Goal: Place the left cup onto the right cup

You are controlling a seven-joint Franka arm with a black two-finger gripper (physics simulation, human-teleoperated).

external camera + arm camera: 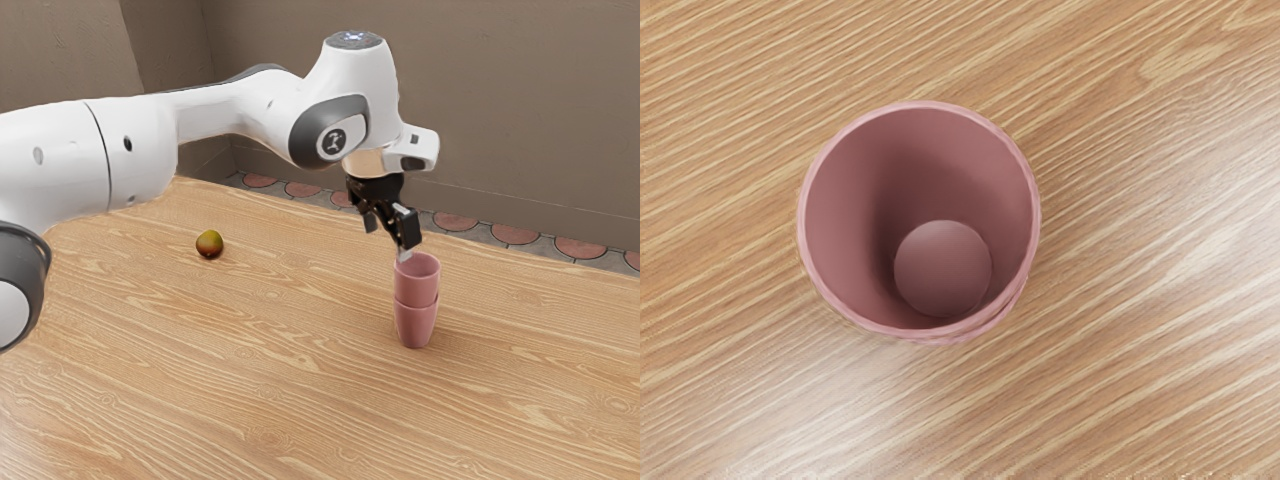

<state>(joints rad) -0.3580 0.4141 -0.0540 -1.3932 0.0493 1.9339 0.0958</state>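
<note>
Sitting nested in the lower pink cup (416, 325), the upper pink cup (417, 277) stands upright on the wood table (250, 360), toward the exterior view's right. Jaws hang just above its rim, spread apart, w/ nothing held. Small yellow-red fruit (209, 243) lies well apart, toward that view's left.

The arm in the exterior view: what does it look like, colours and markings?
The arm has glossy white rounded shells, dark grey joint bands and a grey round cap with a white mark. A white block carries the black gripper.
</note>
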